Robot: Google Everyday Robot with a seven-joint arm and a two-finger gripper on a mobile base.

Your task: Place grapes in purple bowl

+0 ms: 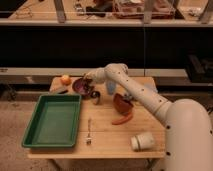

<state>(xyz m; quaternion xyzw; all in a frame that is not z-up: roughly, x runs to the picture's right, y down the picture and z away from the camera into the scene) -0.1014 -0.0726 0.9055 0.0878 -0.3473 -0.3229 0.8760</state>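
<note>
The purple bowl (79,86) stands at the back left of the wooden table, tipped slightly toward the camera. My gripper (89,80) hovers at the bowl's right rim, at the end of the white arm reaching in from the right. A dark reddish clump, the grapes (90,90), shows just under the gripper at the bowl's right edge. I cannot tell whether it hangs from the gripper or rests in the bowl.
A small steel cup (95,97) stands right of the bowl, with a blue cup (111,88) behind it. Also here: a reddish-brown bowl (122,103), carrot (121,120), fork (89,131), tipped white cup (142,141), green tray (52,120), orange (65,79), and a dark elongated object (60,90).
</note>
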